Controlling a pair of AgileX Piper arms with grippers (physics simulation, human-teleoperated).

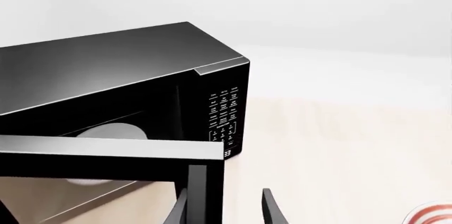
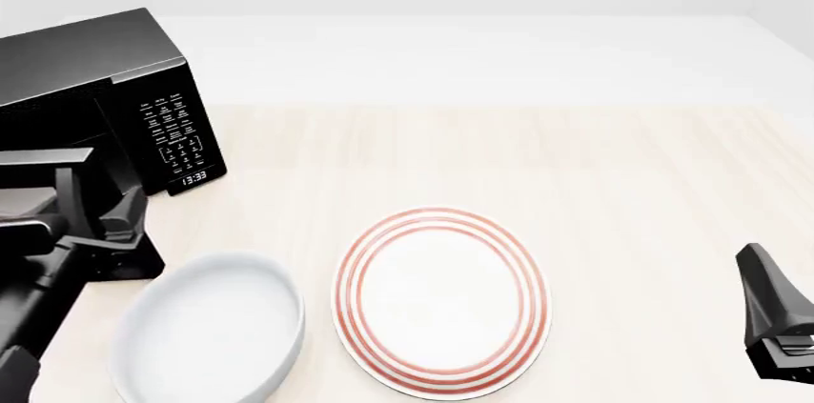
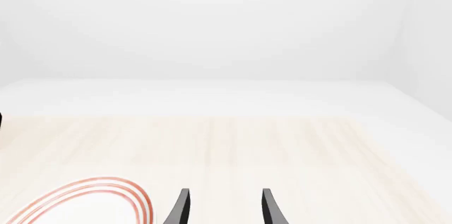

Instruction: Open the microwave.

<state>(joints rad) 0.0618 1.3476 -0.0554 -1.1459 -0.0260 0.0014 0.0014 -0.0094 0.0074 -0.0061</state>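
The microwave (image 2: pixel 76 65) is a glossy black box at the table's far left, with a white-labelled keypad (image 2: pixel 172 127) and a small clock (image 2: pixel 193 177). Its door (image 1: pixel 106 155) stands swung partly open, and the pale turntable (image 1: pixel 113 130) shows inside. My left gripper (image 1: pixel 226 211) is open at the door's free edge, which stands between the fingers close against one of them. In the front view the left gripper (image 2: pixel 105 208) sits right at that door edge. My right gripper (image 2: pixel 760 274) hovers open and empty at the near right, far from the microwave.
A white plate with red rings (image 2: pixel 441 300) lies in the middle near the front. A white bowl (image 2: pixel 210 327) sits left of it, just to the right of the left arm. Bare pale wood stretches between the plate and the right gripper (image 3: pixel 224 208).
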